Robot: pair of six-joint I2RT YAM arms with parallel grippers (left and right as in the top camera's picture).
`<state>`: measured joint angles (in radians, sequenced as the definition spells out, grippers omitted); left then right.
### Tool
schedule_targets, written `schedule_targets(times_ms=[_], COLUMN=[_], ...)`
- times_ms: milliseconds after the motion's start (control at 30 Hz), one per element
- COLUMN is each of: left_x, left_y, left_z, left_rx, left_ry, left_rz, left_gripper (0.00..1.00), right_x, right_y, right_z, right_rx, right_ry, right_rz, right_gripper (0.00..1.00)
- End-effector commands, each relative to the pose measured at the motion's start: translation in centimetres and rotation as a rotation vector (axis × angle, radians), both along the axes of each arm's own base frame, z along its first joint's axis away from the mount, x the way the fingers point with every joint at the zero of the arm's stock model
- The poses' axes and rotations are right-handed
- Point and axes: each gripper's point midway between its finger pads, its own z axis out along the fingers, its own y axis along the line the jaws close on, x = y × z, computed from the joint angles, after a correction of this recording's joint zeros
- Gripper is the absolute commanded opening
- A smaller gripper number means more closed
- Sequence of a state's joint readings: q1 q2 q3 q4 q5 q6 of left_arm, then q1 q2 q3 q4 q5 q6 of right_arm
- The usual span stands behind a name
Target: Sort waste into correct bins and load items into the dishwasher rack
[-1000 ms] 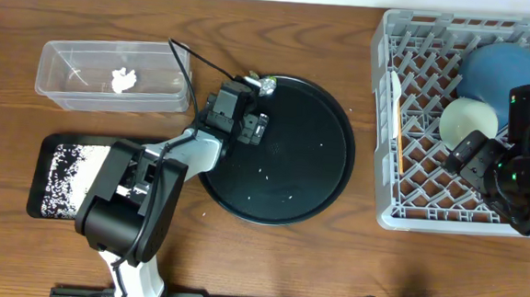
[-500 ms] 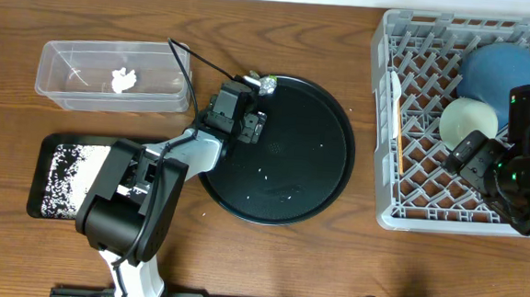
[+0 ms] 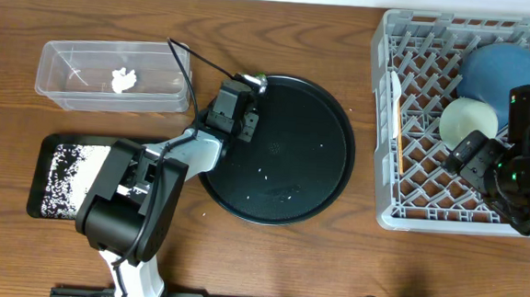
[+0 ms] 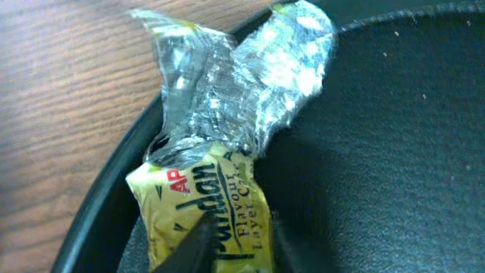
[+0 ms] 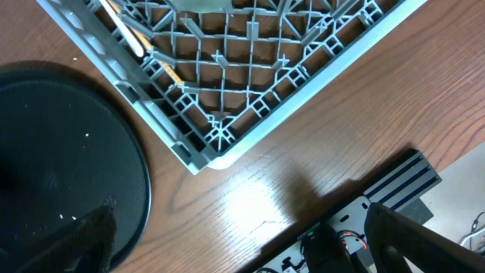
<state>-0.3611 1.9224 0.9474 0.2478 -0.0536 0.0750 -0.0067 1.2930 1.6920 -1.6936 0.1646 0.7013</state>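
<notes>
Sorting waste, the left end effector (image 4: 233, 246) clamps the yellow wrapper (image 4: 201, 203), which touches crumpled silver foil (image 4: 242, 83) at the round black tray's (image 3: 323, 184) eleven o'clock rim, while the right end effector (image 5: 250, 241) gapes apart; the next move is probably a lift toward the clear tub (image 3: 159, 68).

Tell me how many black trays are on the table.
2. The large round black tray sits in the middle. The shallow rectangular black tray, holding white grains, lies at the left, partly under the left arm. None seems hidden.
</notes>
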Motion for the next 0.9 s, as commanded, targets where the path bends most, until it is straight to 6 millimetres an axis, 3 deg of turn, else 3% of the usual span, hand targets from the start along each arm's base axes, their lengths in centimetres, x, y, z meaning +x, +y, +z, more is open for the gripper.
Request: schedule_targets(times_ms=[0,267,533,600,667,700,800,867], left_x=[0.5,0.5,0.0,-0.2,-0.5,-0.6,-0.7,-0.4], left_y=[-0.1,-0.2,0.1,0.1,0.0,-0.1,-0.8,-1.1], left_z=[1.1,6.4,14.4,14.8,13.7,13.0,10.2,8.3], left_rx=[-0.007,-0.050,-0.105,-0.106,-0.100,-0.099,-0.100,-0.098], left_ry=[-0.026,-0.108,-0.255,-0.259,-0.222,-0.200,-0.133,-0.106], left_rz=[-0.004,0.006,0.006,0.006,-0.004,-0.010,-0.038,-0.044], left_gripper=[0.11,0.06,0.06,0.17,0.56,0.68,0.86,0.88], right_x=[-0.1,-0.1,-0.1,-0.1,-0.1,-0.1,-0.1,-0.1], right_y=[-0.2,-0.2,-0.2,-0.2,-0.2,-0.2,-0.2,-0.2], right_z=[0.0,0.0,0.0,0.0,0.0,0.0,0.0,0.0], right_rx=[0.001,0.001,0.001,0.001,0.001,0.001,0.001,0.001], right_ry=[-0.003,-0.003,-0.004,-0.004,-0.004,-0.004,-0.004,-0.003], right_rz=[-0.023,-0.023,-0.023,-0.023,-0.023,-0.023,-0.023,-0.023], right_gripper=[0.99,0.99,0.99,0.99,0.99,0.99,0.99,0.99])
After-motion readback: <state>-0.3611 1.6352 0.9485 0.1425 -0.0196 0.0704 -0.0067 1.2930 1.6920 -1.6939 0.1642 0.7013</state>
